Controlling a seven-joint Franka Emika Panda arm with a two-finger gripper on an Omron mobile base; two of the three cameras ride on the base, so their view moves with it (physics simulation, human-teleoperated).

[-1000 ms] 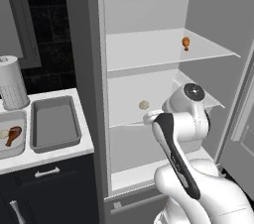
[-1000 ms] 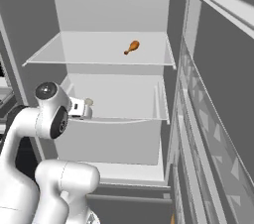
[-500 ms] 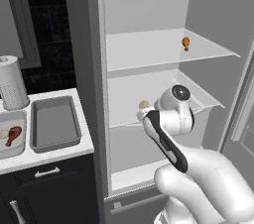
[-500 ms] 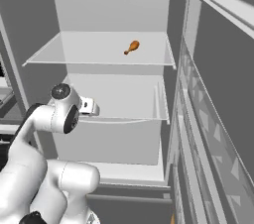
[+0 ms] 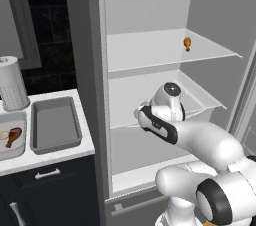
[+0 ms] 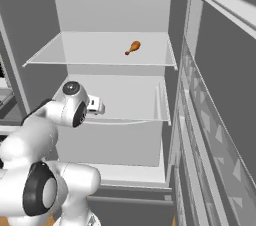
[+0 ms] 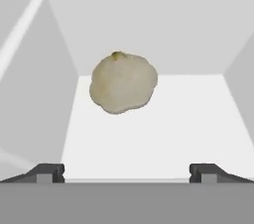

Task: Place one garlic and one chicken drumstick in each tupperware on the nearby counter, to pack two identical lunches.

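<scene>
A pale garlic (image 7: 123,83) lies on the fridge's white middle shelf (image 7: 163,134), straight ahead of my gripper (image 7: 126,173). The jaws stand open with nothing between them, and the garlic is a short way beyond the fingertips (image 7: 49,172). Seen from the left base camera, my arm reaches into that shelf and hides the garlic; the gripper (image 5: 141,112) is at its front left. A brown chicken drumstick (image 5: 187,43) (image 6: 132,47) rests on the upper shelf. Two grey tupperware sit on the counter (image 5: 50,156): one (image 5: 55,126) is empty, the other (image 5: 6,146) holds a drumstick (image 5: 13,136).
The fridge stands open, its door (image 6: 220,135) swung out on the right. A paper-towel roll (image 5: 11,90) stands behind the tupperware at the counter's back. Dark cabinets with a silver handle (image 5: 47,174) are below the counter. The shelf's side walls close in on both sides of the hand.
My arm has pushed further into the middle shelf towards the garlic, which it now covers in the left base view. The jaws have stayed open. The drumstick on the upper shelf has not moved.
</scene>
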